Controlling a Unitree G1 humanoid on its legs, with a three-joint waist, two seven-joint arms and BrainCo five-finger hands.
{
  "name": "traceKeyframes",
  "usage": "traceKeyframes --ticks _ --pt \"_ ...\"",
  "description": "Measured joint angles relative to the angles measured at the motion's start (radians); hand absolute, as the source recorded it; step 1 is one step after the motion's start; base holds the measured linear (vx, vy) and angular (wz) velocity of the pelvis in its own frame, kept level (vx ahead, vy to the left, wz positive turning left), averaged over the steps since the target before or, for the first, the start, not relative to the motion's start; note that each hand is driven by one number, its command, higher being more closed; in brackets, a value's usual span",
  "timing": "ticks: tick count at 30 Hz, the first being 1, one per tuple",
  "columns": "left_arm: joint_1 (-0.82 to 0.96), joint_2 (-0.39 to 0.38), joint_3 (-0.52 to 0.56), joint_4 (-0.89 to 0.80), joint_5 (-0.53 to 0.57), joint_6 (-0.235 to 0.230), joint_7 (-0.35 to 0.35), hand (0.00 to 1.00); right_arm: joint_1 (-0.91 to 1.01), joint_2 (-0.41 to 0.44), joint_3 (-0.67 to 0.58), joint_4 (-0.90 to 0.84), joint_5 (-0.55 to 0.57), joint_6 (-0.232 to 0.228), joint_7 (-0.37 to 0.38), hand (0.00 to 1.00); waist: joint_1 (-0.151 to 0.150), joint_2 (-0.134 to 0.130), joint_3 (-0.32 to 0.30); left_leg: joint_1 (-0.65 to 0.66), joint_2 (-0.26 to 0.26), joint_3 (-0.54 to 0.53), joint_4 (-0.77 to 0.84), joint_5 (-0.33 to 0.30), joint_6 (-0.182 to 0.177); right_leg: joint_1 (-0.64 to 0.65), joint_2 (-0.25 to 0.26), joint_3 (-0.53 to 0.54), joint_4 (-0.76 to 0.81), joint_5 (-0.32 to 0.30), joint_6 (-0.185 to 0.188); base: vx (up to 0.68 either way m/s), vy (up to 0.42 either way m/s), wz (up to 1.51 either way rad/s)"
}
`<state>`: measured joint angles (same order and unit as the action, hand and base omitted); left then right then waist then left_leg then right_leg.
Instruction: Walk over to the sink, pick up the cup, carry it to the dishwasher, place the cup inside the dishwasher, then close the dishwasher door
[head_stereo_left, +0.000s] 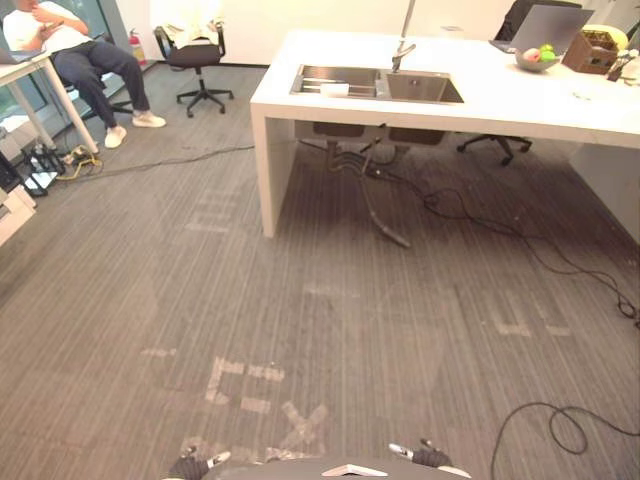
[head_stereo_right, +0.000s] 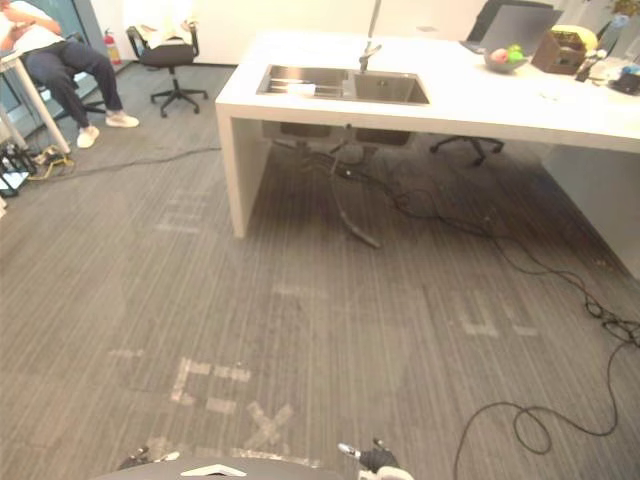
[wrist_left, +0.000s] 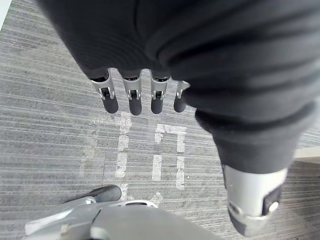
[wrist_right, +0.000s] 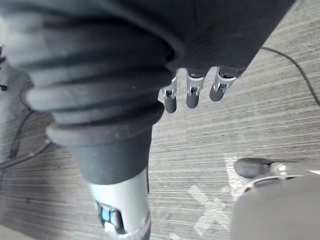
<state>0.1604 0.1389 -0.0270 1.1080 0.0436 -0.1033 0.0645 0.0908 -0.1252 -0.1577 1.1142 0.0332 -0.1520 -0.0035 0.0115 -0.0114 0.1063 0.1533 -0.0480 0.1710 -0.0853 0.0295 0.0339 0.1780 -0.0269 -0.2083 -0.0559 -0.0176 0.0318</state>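
Observation:
A steel double sink (head_stereo_left: 378, 85) is set into a white counter (head_stereo_left: 500, 100) across the room, with a tap (head_stereo_left: 402, 45) behind it. A small white object (head_stereo_left: 335, 89), probably the cup, lies in the left basin. My left hand (wrist_left: 133, 102) hangs over the grey carpet in the left wrist view, fingers straight and holding nothing. The right hand (wrist_right: 192, 96) hangs the same way in the right wrist view, also with nothing in it. Both hands are far from the sink.
A person (head_stereo_left: 80, 50) sits at the far left beside a desk, with an office chair (head_stereo_left: 195, 50) nearby. Cables (head_stereo_left: 450, 210) trail on the floor under the counter. A fruit bowl (head_stereo_left: 537, 58) and laptop (head_stereo_left: 550, 28) sit on the counter. Tape marks (head_stereo_left: 250, 385) cross the carpet.

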Motion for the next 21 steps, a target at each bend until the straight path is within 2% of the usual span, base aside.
traceKeyframes --ticks 1,5,9,18,21 --pt "0.0 0.004 -0.015 -0.001 -0.001 -0.005 0.007 0.0 0.004 0.0 0.003 -0.003 -0.052 -0.042 0.0 0.0 0.0 0.0 0.0 0.0 -0.001 0.0 0.0 -0.003 0.002 0.0 -0.001 0.0 0.0 0.0 0.0 0.0 0.0 0.0" --pt "0.002 0.004 -0.017 -0.001 0.0 -0.017 0.017 0.0 0.017 -0.002 0.034 -0.01 -0.131 -0.095 -0.012 0.0 -0.002 -0.001 0.001 0.0 -0.003 -0.002 0.0 -0.005 0.005 0.0 -0.003 0.0 0.0 -0.001 0.0 -0.01 0.005 0.0" --pt "0.009 0.005 -0.019 -0.001 0.001 -0.029 0.019 0.0 0.023 -0.002 0.036 -0.008 -0.138 -0.091 -0.02 0.0 -0.003 -0.003 0.002 0.001 -0.005 -0.004 0.0 -0.007 0.008 0.002 -0.005 0.0 0.0 -0.002 0.002 0.0 0.0 0.0" --pt "0.013 0.006 -0.023 0.0 0.0 -0.037 0.04 0.0 0.024 -0.008 0.035 0.002 -0.05 -0.078 0.1 0.0 -0.006 -0.004 0.018 0.026 -0.01 -0.014 0.0 -0.004 0.012 0.035 -0.008 -0.021 0.001 -0.002 0.002 0.0 -0.008 0.05" --pt "0.013 0.006 -0.023 0.0 0.0 -0.037 0.041 0.0 0.024 -0.01 0.034 0.002 -0.035 -0.058 0.126 0.0 -0.006 -0.005 0.019 0.032 -0.01 -0.019 0.0 -0.003 0.014 0.042 -0.008 -0.023 0.002 -0.002 0.002 -0.02 -0.01 0.05"
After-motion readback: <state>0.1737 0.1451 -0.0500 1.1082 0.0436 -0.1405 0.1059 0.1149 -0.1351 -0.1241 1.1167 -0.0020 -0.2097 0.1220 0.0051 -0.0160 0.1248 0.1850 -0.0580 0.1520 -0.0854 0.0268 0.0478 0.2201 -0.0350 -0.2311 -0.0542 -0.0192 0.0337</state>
